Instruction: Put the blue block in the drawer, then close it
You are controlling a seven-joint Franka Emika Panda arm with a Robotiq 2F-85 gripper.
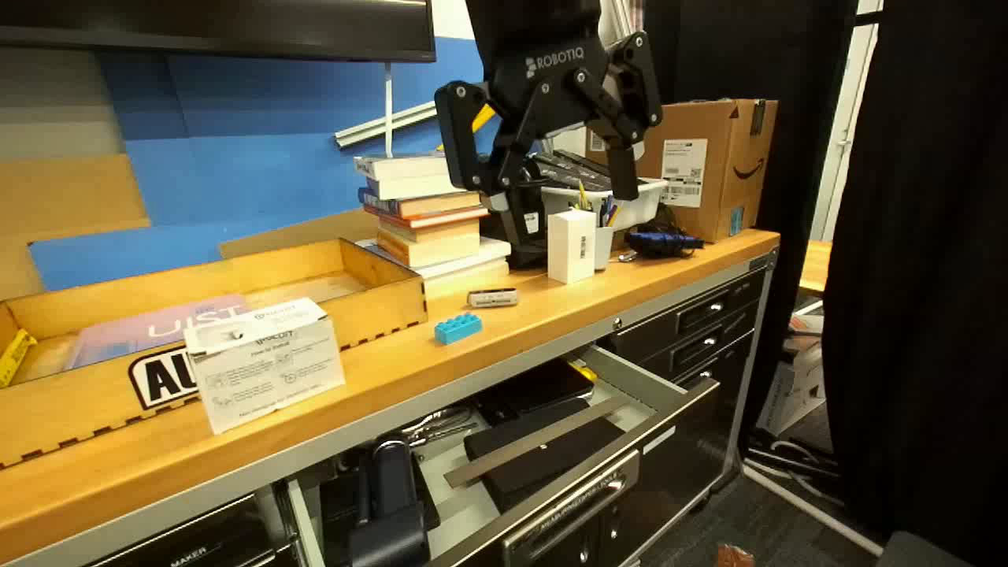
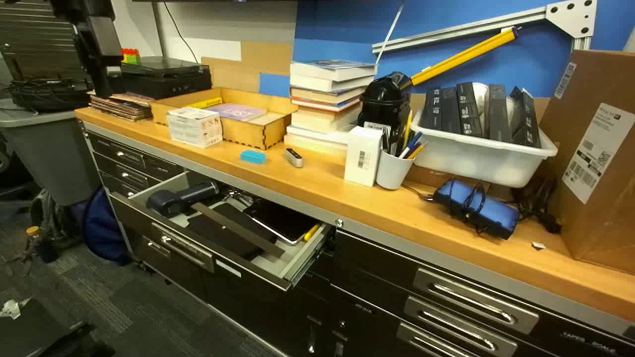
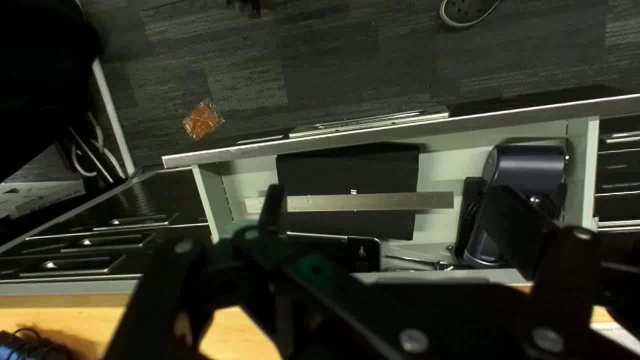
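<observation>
The small light-blue block (image 1: 457, 328) lies on the wooden counter near its front edge, and it also shows in an exterior view (image 2: 253, 157). It is not in the wrist view. The drawer (image 1: 638, 374) below the counter is pulled open in both exterior views (image 2: 238, 260). In the wrist view, the drawer (image 3: 380, 133) lies beneath my fingers. My gripper (image 1: 555, 189) is open, empty and high above the counter, apart from the block. Its fingers stand wide apart in the wrist view (image 3: 392, 200). In an exterior view the gripper (image 2: 104, 91) is partly cut off.
The drawer holds a metal ruler (image 3: 350, 201), a black case (image 3: 345, 170) and a dark blue device (image 3: 525, 172). A white box (image 1: 264, 366), a wooden tray (image 1: 386, 291), a small grey device (image 1: 492, 297), stacked books (image 1: 429, 228) and a white carton (image 1: 571, 246) stand on the counter.
</observation>
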